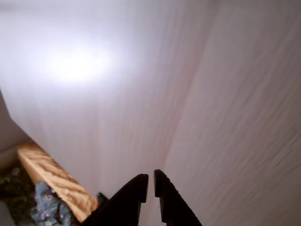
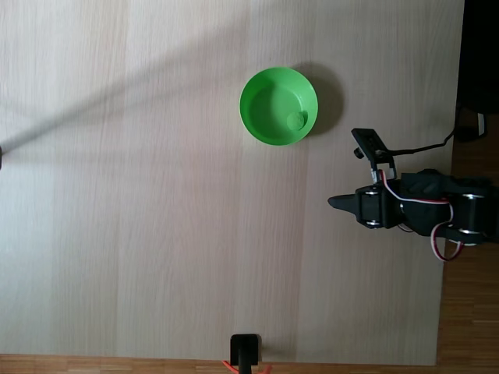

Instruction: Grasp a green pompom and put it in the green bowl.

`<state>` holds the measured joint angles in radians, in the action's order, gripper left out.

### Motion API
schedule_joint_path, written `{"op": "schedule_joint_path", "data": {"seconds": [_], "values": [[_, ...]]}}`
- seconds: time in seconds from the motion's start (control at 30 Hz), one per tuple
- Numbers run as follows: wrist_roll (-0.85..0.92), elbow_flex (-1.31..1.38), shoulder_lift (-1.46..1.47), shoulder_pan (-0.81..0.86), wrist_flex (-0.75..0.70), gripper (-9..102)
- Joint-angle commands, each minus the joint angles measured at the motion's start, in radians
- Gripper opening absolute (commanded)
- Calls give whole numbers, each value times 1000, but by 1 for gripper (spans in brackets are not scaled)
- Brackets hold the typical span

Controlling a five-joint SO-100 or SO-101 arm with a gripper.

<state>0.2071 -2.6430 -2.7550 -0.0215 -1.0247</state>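
Observation:
In the fixed view, the green bowl (image 2: pixel 269 86) stands on the pale wooden table, right of centre near the top. Inside it, against its lower right wall, lies the green pompom (image 2: pixel 296 121). My gripper (image 2: pixel 334 202) is below and to the right of the bowl, well apart from it, pointing left. Its black fingers are together with nothing between them. In the wrist view the gripper (image 1: pixel 150 181) enters from the bottom edge, its two dark fingertips (image 1: pixel 137 184) nearly touching over bare, blurred table.
The arm's base and cables (image 2: pixel 444 210) sit at the table's right edge. A small black mount (image 2: pixel 245 351) stands at the bottom edge. The wrist view shows the table's wooden edge (image 1: pixel 51 179) and patterned cloth (image 1: pixel 47 207) at lower left.

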Motion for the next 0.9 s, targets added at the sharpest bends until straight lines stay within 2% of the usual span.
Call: {"op": "schedule_joint_path", "data": {"seconds": [0.0,0.43,0.87], "values": [[5,-74,-86,-25,26,0],[-9,-239,-333,-44,29,0],[3,-328,-434,-8,29,0]]}}
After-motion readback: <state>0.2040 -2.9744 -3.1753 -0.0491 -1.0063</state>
